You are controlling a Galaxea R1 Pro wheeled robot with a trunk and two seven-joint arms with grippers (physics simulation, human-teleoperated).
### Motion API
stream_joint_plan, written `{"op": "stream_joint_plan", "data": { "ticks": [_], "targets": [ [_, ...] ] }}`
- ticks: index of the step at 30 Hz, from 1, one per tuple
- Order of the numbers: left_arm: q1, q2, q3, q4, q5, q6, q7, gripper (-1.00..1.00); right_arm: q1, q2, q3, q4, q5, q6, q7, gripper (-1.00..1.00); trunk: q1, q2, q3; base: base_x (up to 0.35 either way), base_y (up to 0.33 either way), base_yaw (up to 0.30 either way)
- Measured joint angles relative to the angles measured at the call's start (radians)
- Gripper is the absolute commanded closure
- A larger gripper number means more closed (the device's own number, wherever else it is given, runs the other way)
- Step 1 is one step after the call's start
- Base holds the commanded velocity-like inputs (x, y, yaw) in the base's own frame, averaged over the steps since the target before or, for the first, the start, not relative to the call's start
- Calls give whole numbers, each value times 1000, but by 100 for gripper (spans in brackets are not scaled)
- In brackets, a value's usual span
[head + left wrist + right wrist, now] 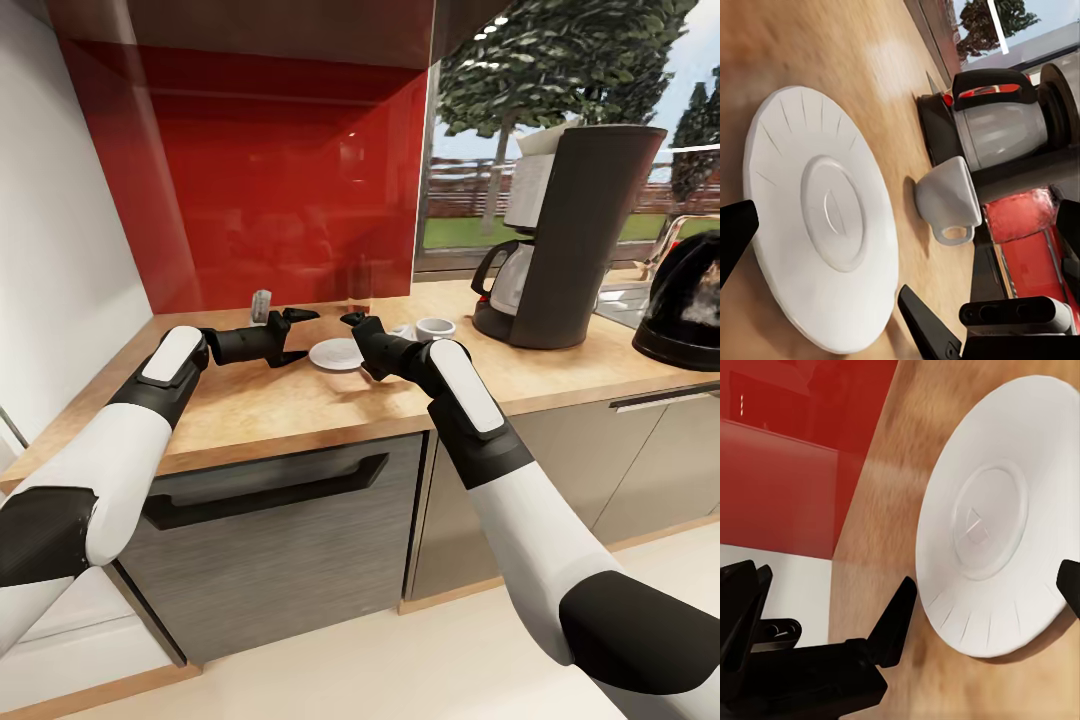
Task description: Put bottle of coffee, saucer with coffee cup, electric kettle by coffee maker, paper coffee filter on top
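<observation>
Both fingers spread — left gripper [296, 335], right gripper [353, 336] — flanking saucer [335, 353]

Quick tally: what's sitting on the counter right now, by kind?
Saucer: 1
Coffee cup: 1
Coffee maker, with paper filter on top: 1
Electric kettle: 1
Total: 4, plus the filter

One saucer [336, 353], one coffee cup [435, 328], one coffee maker [580, 235], one electric kettle [685, 300]
</observation>
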Motion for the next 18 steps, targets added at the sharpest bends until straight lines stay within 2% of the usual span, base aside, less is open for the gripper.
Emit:
{"op": "stream_joint_plan", "data": {
  "ticks": [13,18],
  "targets": [
    [0,6,2,0,-1,0,0,-100,0,0,0,-1,-1,-33,-10,-100,0,0,0,0,0,0],
    [0,6,2,0,-2,0,0,-100,0,0,-2,-14,-1,-37,-67,-100,0,0,0,0,0,0]
  ]
}}
